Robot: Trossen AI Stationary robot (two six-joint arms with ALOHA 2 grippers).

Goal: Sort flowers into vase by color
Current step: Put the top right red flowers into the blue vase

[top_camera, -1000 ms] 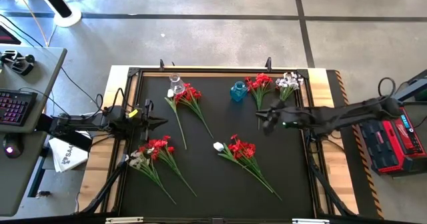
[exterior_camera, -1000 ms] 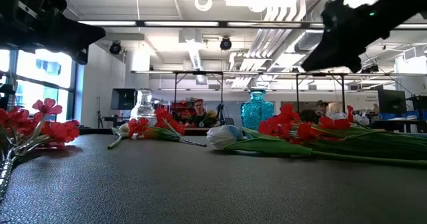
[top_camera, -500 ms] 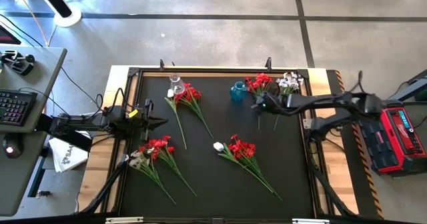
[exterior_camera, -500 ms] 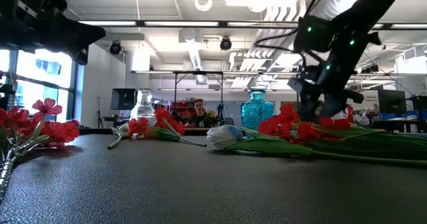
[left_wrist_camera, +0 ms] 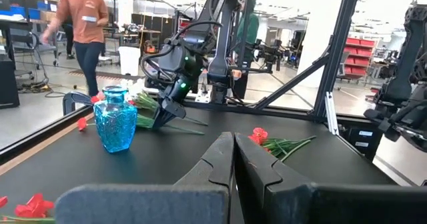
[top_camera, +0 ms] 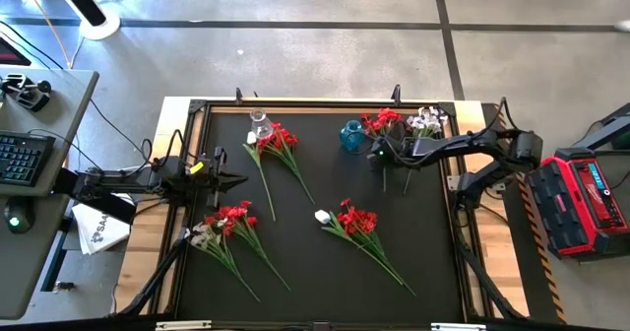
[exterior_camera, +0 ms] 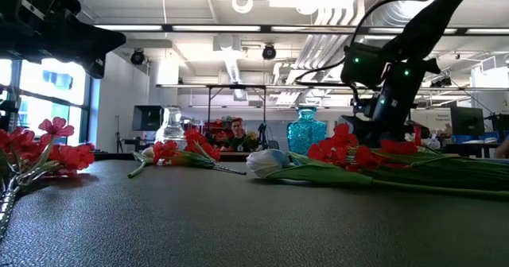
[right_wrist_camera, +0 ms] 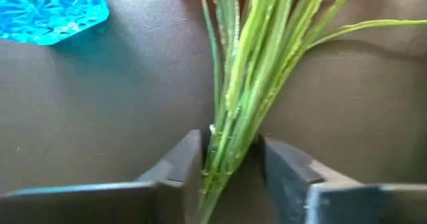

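Stems [right_wrist_camera: 233, 111] are sitting between right gripper's [top_camera: 382, 157] open fingers [right_wrist_camera: 180, 161], upper right of high view; closing squarely, low, should gather all.

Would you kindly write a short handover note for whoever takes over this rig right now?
Right pincer: open, straddling the green stems of the red sprig beside the blue vase, not closed yet.
Left pincer: shut, waiting at the table's left edge.
Done: neither the blue vase nor the clear vase holds a flower.
Left: all five bunches still lie on the mat.
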